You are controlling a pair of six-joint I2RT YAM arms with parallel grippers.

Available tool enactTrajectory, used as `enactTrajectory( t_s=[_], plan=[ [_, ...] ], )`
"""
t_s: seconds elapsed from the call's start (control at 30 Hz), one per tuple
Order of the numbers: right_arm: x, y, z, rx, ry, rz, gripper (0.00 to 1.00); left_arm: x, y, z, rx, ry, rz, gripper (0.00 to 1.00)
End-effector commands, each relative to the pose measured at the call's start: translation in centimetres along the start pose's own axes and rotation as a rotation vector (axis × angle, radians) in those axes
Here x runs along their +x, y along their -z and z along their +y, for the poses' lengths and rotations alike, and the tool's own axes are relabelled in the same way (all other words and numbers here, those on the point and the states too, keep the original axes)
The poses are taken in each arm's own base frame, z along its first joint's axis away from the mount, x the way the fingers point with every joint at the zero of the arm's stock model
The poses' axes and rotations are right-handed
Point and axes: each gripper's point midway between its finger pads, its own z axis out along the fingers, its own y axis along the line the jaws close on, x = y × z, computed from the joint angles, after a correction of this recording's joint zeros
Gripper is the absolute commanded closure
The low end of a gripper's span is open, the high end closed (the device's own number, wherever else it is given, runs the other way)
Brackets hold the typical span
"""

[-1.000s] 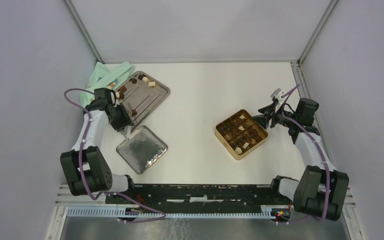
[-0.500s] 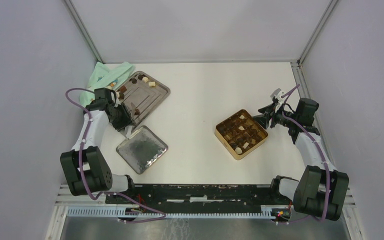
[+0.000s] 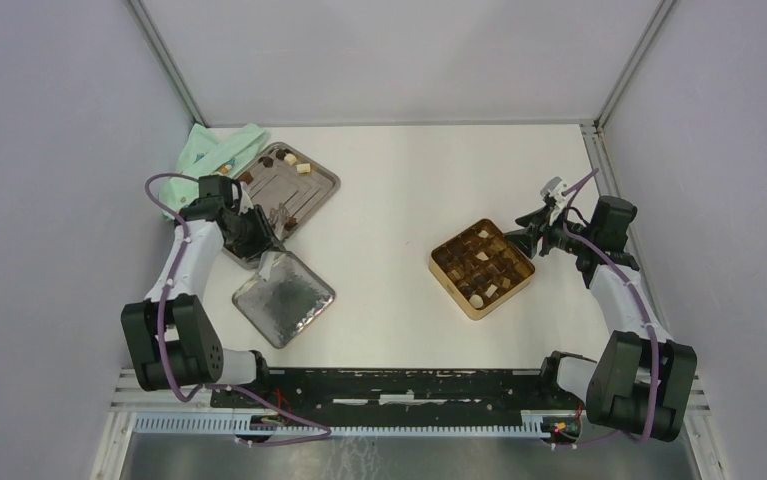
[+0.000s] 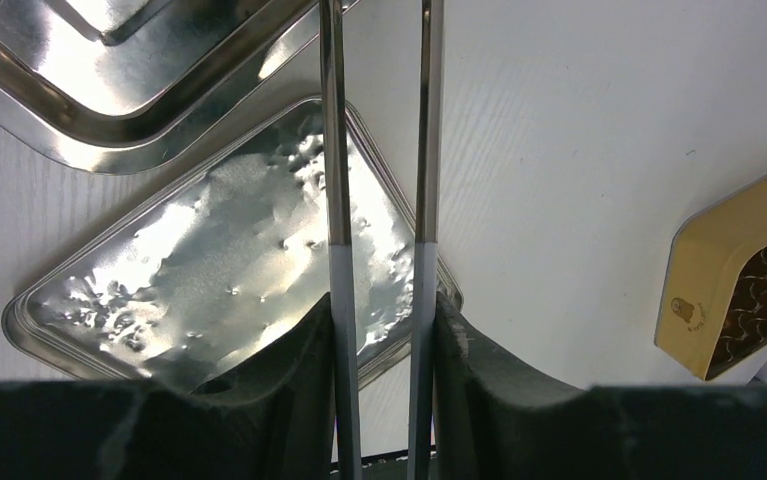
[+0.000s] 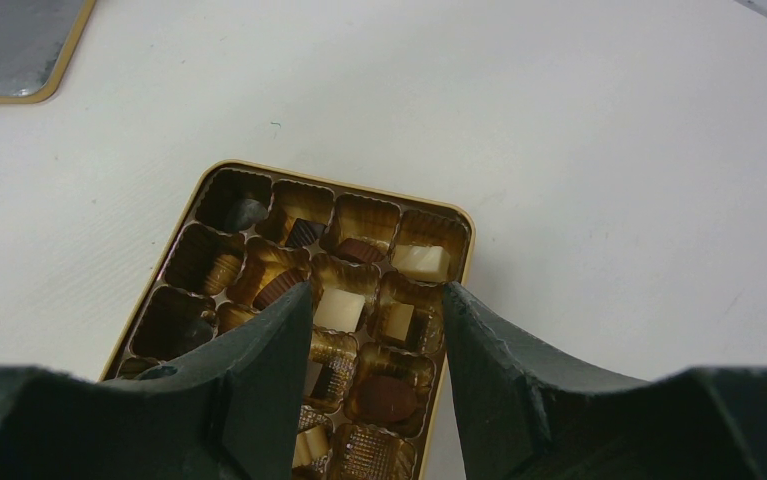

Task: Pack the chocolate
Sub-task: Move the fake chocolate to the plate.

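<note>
The gold square tin (image 3: 481, 268) sits right of centre with several chocolate pieces in its cups, such as a cream one (image 5: 421, 262) and a brown one (image 5: 387, 398). More loose chocolate pieces (image 3: 289, 158) lie on the far metal tray (image 3: 311, 195). My left gripper (image 3: 251, 232) is shut on metal tweezers (image 4: 331, 150), at the near edge of that tray. The tweezers' arms run up between the fingers (image 4: 309, 340) and their tips are out of the wrist view. My right gripper (image 3: 522, 236) is open and empty, at the tin's far right edge (image 5: 377, 290).
A second shiny tray (image 3: 282, 297), with nothing on it, lies near the left arm; it also shows in the left wrist view (image 4: 209, 260). A mint-green bag (image 3: 209, 150) lies at the far left beside the chocolate tray. Grey walls enclose the table on three sides.
My left gripper has swung a little to the right with the tweezers, at the chocolate tray. The right arm and the tin have not moved.
</note>
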Motion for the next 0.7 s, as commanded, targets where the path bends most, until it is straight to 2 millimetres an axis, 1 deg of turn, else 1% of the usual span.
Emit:
enactTrajectory(
  t_s=[0.0,0.23,0.47,0.67],
  plan=[
    [-1.2,0.0,-0.2,-0.002,0.042,-0.018,0.44,-0.8,1.3,-0.8,0.016,-0.086,-0.046,0.59],
    [-1.2,0.0,-0.2,-0.001,0.041,-0.018,0.44,-2.1,2.6,-0.7,-0.019,-0.069,-0.133,0.59],
    [-1.3,0.0,-0.1,-0.003,0.044,-0.019,0.44,-2.6,2.6,0.2,-0.073,-0.041,-0.174,0.59],
    [-1.3,0.0,-0.1,-0.005,0.044,-0.019,0.44,-2.9,3.9,-0.3,-0.062,-0.035,-0.216,0.6]
  ],
)
